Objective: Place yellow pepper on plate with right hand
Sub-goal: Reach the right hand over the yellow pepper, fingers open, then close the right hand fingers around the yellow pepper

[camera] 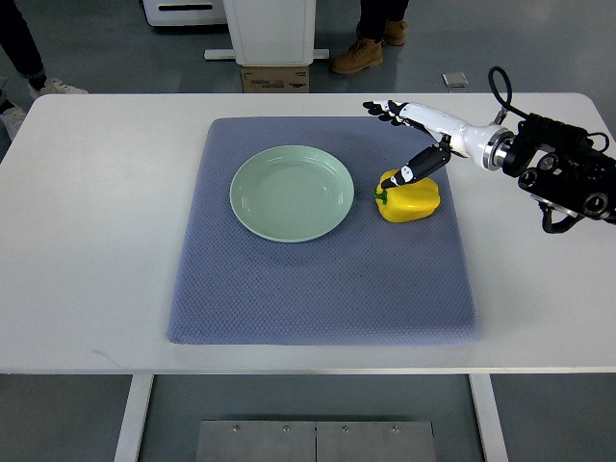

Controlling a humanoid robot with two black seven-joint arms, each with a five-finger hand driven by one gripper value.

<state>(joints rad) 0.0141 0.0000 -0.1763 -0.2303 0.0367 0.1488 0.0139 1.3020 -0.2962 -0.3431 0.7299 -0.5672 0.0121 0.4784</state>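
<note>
A yellow pepper (411, 197) with a green stem lies on the blue-grey mat (318, 289), just right of the pale green plate (292, 192). The plate holds nothing. My right hand (397, 137) reaches in from the right edge, hovering over the pepper's far side. Its fingers (383, 111) are spread beyond the pepper, and the thumb (412, 170) points down, its tip over the pepper's top. Nothing is grasped. The left arm does not show.
The mat lies on a white table (87, 241). Behind the table stand a white machine base (269, 29) and a cardboard box (274, 79). People's shoes (358, 58) show on the floor at the far edge.
</note>
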